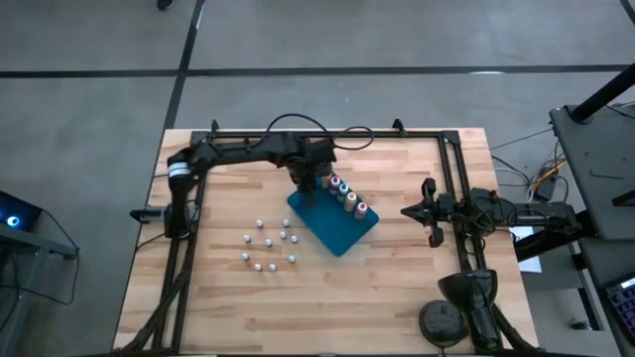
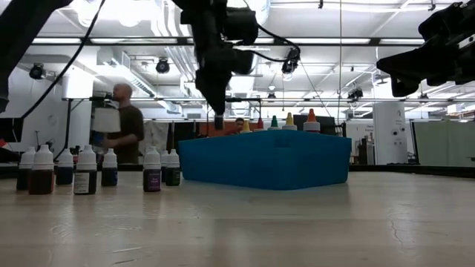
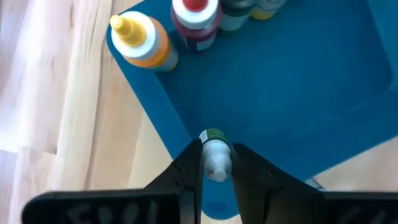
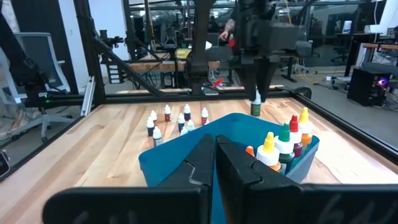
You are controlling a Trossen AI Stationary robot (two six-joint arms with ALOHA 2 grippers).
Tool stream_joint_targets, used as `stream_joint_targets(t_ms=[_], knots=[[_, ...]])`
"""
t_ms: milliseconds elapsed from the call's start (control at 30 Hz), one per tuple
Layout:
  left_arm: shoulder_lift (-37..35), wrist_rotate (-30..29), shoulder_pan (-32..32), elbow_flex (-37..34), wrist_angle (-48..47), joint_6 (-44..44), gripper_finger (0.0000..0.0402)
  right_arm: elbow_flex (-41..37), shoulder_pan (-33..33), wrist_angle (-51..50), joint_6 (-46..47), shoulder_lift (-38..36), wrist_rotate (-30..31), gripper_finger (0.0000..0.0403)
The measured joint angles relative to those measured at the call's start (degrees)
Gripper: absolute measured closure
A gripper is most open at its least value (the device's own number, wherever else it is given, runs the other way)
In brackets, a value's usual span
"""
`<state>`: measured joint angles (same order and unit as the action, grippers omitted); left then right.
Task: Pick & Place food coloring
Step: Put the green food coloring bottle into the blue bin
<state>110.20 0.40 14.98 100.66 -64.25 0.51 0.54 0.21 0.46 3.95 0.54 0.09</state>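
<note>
While the left arm's dark two-fingered pincer (image 3: pixel 216 163) is clamping a small white-capped, green-labelled food coloring bottle (image 3: pixel 215 154) by its neck, it is hanging over the near corner of the blue rectangular plastic tray (image 1: pixel 342 230), with the bottle clear of the tray floor. A clean placement is calling, by the look of it, for a straight descent that keeps the bottle upright until its base is resting on the blue floor, and only then a parting of the fingers; letting go from this height is likely to tip so light a bottle.

Beyond the held bottle, a row of larger colour-topped bottles (image 1: pixel 347 195), yellow, red and green among them, is standing along the tray's far side, so the set-down spot is best kept well apart from them to avoid a knock. Farther out on the pale wooden counter (image 1: pixel 397 288), a loose cluster of small white-capped bottles (image 1: pixel 268 246) is waiting beside the tray, apparently still to be moved.

At the counter's right edge, the right arm's pincer (image 1: pixel 431 211) is idling with its fingers pressed together and nothing between them, well away from the tray.
</note>
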Motion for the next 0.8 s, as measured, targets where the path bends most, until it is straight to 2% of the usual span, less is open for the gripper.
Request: stream_joint_targets(t_ms=[333,800], knots=[[2.7,0.0,0.5,0.0,4.2,-6.9,0.0358,0.0,0.0,0.0,0.0,0.0,0.0,0.0394],[5.5,0.0,0.8,-0.7,7.2,-7.8,0.0358,0.0,0.0,0.1,0.0,0.0,0.0,0.0394]])
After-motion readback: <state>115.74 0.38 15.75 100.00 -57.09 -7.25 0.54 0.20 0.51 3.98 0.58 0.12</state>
